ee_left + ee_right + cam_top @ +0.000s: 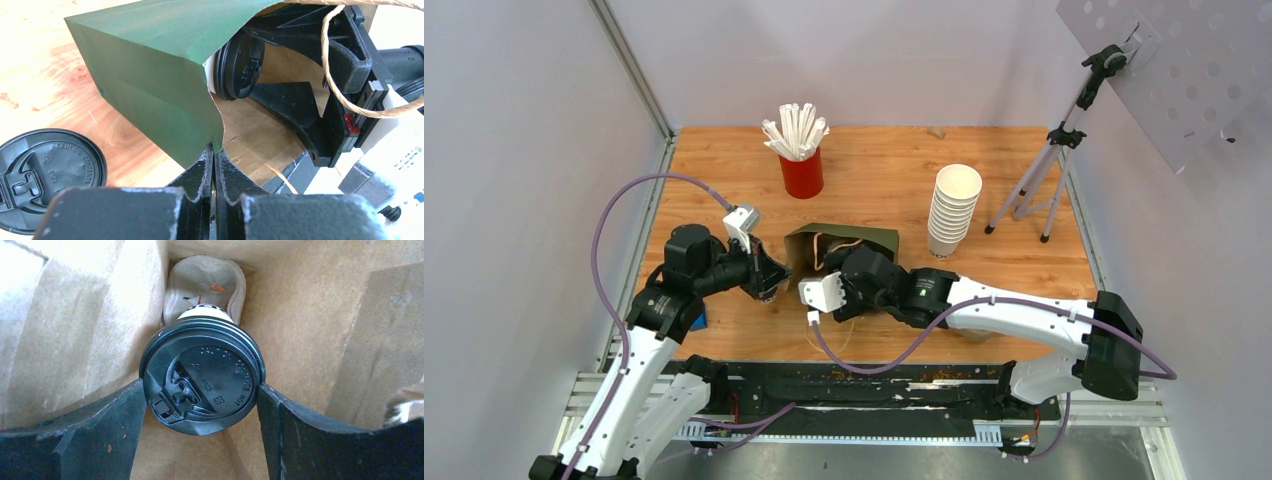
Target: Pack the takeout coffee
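A green paper bag [864, 238] lies on its side with its mouth toward the arms. The takeout coffee [202, 375], a white cup with a black sip lid, is inside it, and my right gripper [202, 390] is shut on it, with one finger pressed against each side of the lid. In the left wrist view the lid [240, 65] shows edge-on inside the bag, beside the right gripper's black fingers [350, 55]. My left gripper [214, 152] is shut on the bag's green edge [150, 85] at the mouth.
Another lidded coffee cup stands on the wood left of the bag. A red cup of wrapped straws [802, 172] stands behind the bag, with a stack of white cups [952, 210] and a tripod [1049, 170] to the right. The bag's twine handle [340, 75] loops over the right gripper.
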Action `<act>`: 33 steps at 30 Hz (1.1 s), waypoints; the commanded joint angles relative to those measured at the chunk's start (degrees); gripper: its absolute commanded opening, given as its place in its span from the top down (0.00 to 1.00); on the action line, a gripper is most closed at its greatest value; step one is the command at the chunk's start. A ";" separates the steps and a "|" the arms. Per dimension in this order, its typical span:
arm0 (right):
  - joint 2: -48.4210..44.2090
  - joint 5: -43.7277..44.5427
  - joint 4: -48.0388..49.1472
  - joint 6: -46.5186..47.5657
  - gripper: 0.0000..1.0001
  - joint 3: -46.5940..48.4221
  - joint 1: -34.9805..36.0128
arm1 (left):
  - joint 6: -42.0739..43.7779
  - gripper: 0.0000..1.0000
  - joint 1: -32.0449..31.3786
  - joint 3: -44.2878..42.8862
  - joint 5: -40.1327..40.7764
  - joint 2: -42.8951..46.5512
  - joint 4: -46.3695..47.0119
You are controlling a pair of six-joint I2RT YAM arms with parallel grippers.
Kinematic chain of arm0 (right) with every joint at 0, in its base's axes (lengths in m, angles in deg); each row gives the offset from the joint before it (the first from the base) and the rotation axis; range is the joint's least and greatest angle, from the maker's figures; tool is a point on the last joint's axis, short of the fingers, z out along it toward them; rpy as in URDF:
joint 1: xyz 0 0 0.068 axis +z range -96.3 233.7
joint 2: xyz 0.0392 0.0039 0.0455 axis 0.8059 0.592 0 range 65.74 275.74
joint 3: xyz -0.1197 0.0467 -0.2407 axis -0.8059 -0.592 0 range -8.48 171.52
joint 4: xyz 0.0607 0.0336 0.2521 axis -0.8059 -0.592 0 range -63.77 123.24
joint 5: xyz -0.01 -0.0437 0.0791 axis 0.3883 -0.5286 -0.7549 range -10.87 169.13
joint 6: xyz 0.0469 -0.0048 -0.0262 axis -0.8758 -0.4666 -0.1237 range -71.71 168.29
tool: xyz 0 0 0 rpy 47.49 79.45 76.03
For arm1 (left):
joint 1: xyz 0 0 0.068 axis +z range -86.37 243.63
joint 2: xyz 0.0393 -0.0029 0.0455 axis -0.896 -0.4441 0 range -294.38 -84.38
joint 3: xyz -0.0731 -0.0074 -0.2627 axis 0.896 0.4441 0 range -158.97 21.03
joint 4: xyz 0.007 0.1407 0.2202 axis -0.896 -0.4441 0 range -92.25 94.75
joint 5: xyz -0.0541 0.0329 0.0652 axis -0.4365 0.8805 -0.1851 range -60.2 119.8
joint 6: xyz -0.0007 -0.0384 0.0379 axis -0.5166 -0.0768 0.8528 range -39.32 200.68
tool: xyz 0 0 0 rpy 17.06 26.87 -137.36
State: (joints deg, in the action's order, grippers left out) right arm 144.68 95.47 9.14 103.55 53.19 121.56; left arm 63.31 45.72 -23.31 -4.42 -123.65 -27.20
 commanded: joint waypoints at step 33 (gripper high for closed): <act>1.48 0.74 0.80 -0.97 0.25 6.10 -4.75 | 6.55 0.95 -0.19 -0.93 -2.32 -3.14 2.92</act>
State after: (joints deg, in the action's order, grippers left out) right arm 149.57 98.64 12.83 104.06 55.90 116.92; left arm 68.08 45.72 -23.18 -5.88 -126.64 -27.11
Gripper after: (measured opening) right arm 0.765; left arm 0.053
